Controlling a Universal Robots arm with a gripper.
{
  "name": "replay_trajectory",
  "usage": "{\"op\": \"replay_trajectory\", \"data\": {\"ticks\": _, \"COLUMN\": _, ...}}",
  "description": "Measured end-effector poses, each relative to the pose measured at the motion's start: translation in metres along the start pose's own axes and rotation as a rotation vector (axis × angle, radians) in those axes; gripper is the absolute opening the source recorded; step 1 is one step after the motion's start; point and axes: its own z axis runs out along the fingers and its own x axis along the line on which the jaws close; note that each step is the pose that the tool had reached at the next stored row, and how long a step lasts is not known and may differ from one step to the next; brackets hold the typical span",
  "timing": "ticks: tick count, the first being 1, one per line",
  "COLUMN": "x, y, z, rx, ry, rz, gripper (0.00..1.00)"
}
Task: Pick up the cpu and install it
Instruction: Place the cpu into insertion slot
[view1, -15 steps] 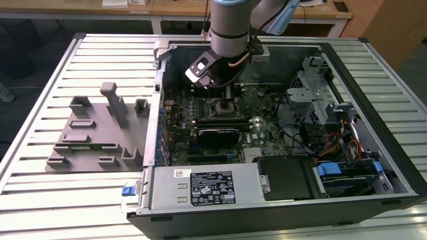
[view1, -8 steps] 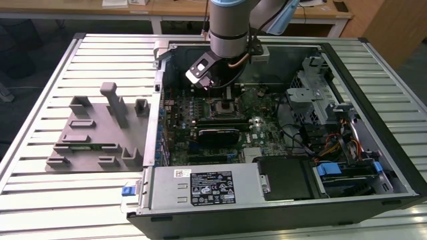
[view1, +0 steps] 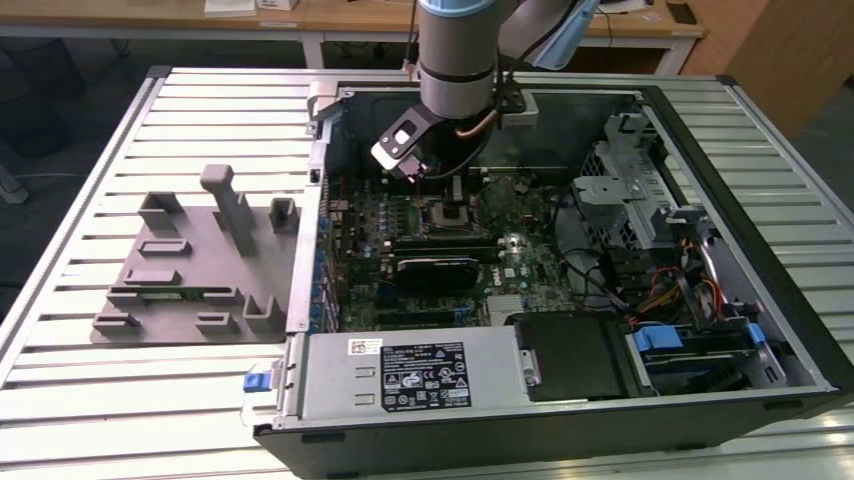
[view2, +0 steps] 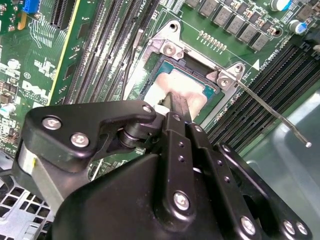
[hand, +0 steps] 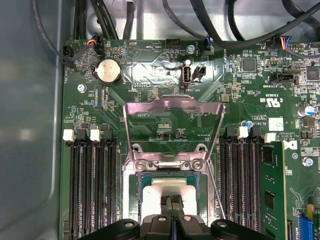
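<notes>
**cpu (hand: 170, 185) is down in the socket, gripper (hand: 172, 201) parked on top**

Starting on the exterior view's left: the grey holder tray (view1: 187, 270) sits on the slatted table (view1: 80, 390), just beside the open PC case (view1: 787, 330). Moving right, the arm (view1: 454, 60) comes down into the case over the motherboard (view1: 534, 265), and the gripper (view1: 453, 190) hangs right over the CPU socket (view1: 449, 215), toward the far side of the board.

Both wrist views give the close look. The cpu (view2: 195, 95) lies flat inside the socket, silver top up. The load plate (hand: 172, 107) is swung open and the lever (view2: 272, 114) sticks out free. The fingers (view2: 176, 107) are pressed together, not pinching anything, with their tips over the middle of the cpu's top plate. Can't tell if they actually touch it.

Further right in the exterior view, there's the drive cage (view1: 641, 200) with its cables.
</notes>
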Motion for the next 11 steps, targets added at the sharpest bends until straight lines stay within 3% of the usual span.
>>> {"op": "replay_trajectory", "data": {"ticks": 7, "x": 0.0002, "y": 0.0001, "z": -0.0001, "rx": -0.0008, "ry": 0.0011, "rz": 0.000, "gripper": 0.11}}
{"op": "replay_trajectory", "data": {"ticks": 11, "x": 0.0001, "y": 0.0005, "z": -0.0057, "rx": -0.0008, "ry": 0.0009, "rz": 0.000, "gripper": 0.11}}
